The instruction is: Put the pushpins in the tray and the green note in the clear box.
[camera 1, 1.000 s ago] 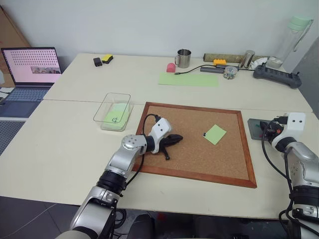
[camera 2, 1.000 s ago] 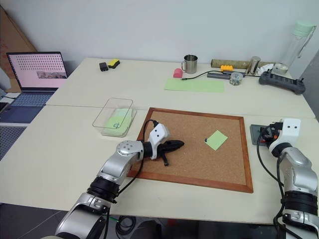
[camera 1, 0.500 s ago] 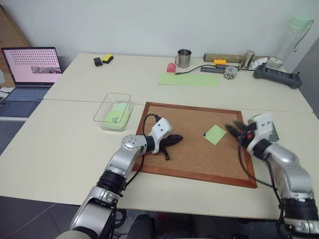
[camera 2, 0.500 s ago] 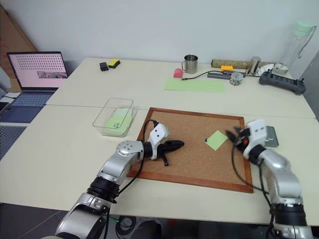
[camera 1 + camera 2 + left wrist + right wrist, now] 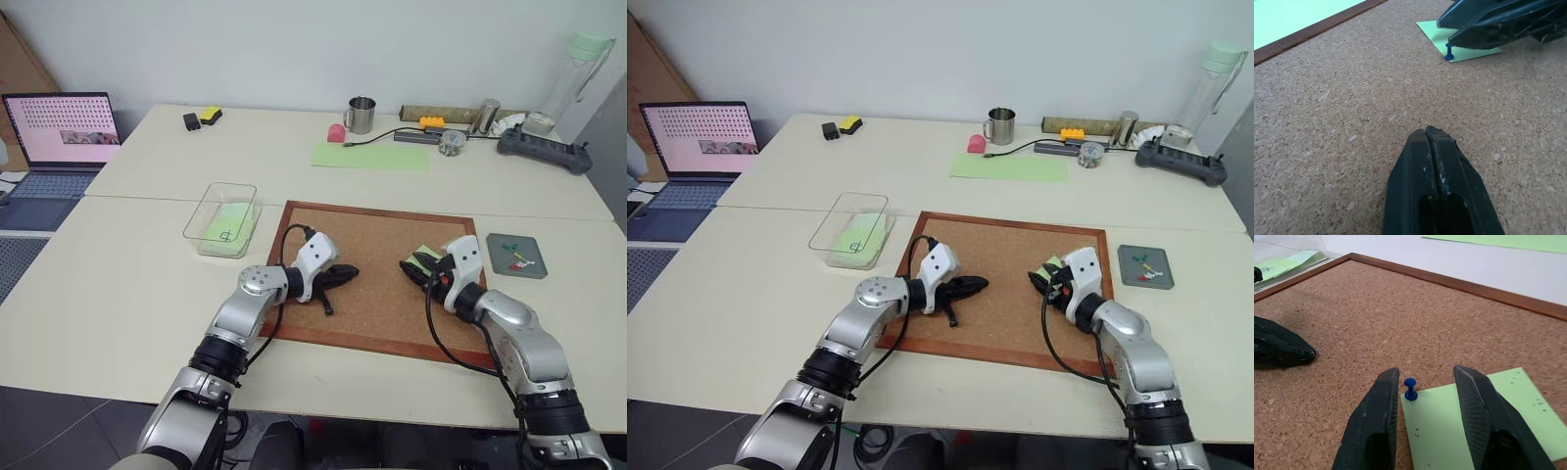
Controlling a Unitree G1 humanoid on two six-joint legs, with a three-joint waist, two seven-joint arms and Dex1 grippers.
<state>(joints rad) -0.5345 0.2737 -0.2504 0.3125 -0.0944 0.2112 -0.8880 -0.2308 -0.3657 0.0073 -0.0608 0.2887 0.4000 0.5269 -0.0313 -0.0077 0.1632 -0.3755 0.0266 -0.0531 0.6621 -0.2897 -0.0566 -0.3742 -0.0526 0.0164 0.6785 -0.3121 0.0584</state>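
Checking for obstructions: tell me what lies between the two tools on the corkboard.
Bare cork, seen in both wrist views. The blue pushpin in the green note sits at the right tool, facing the shut left tool.

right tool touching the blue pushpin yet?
Apart. Right wrist view: the right tool is open, the blue pushpin stands between its fingers in the green note, cork visible beside it.

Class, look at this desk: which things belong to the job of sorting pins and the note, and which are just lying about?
Belong to the job: blue pushpin, green note, grey tray, clear box, cork board, right gripper.

Lying about: laptop, metal mug, large green sheet, scribbled note.
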